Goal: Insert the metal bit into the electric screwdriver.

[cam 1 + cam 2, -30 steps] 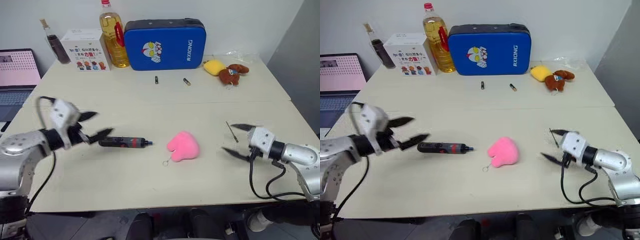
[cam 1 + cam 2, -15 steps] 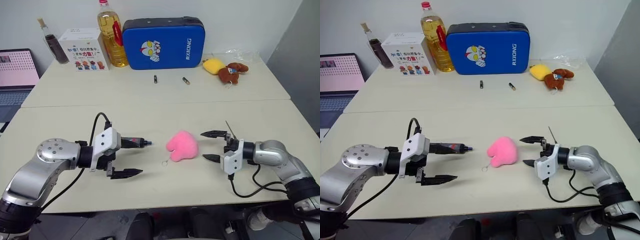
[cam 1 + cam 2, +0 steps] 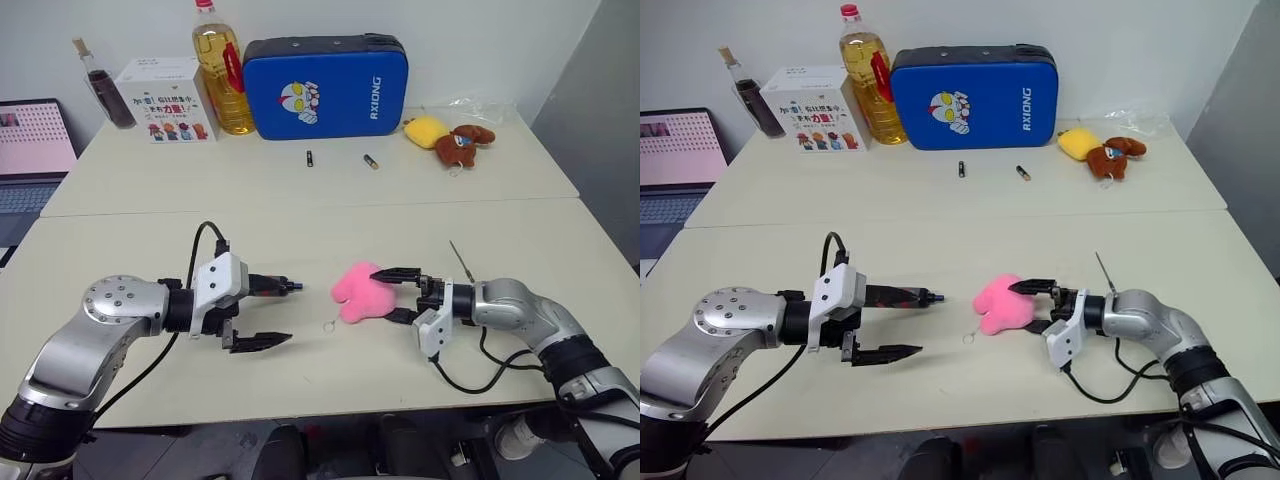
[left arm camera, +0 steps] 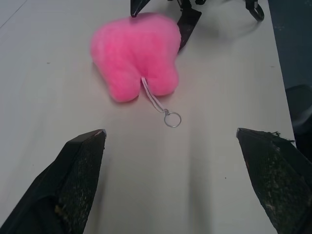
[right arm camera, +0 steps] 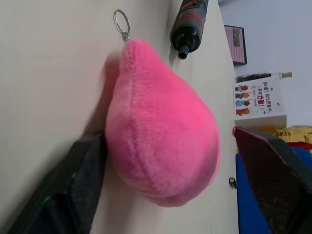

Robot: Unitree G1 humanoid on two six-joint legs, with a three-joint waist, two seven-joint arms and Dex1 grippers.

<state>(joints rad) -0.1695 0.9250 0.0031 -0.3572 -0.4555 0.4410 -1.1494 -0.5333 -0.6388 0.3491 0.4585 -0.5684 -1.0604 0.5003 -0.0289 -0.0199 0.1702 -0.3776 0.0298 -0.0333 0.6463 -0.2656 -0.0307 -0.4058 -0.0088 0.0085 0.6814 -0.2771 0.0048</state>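
From my remote seat: my left gripper (image 3: 262,312) stands with its fingers spread wide and holds nothing, one finger over the front half of the electric screwdriver (image 3: 272,285), the other hanging above bare table on the near side. The screwdriver lies flat on the cream table (image 3: 300,215), its tip pointing toward the pink plush toy (image 3: 361,291), a short gap between them.

My right gripper (image 3: 396,294) has its fingers open about the plush toy – the far finger lies along the toy's far edge, the near finger sits beside its near edge, and I cannot tell whether either one presses it. A thin cord with a small key ring (image 4: 172,119) trails from the toy onto the table.

The metal bit (image 3: 461,262) lies on the table beyond my right wrist, apart from both grippers and well away from the screwdriver.

At the far side stand a blue case (image 3: 325,86), an oil bottle (image 3: 222,70), a white box (image 3: 164,87) and a dark bottle (image 3: 100,86) – with two small plush toys (image 3: 448,139) to the right and two short dark cylinders (image 3: 340,159) in front of the case
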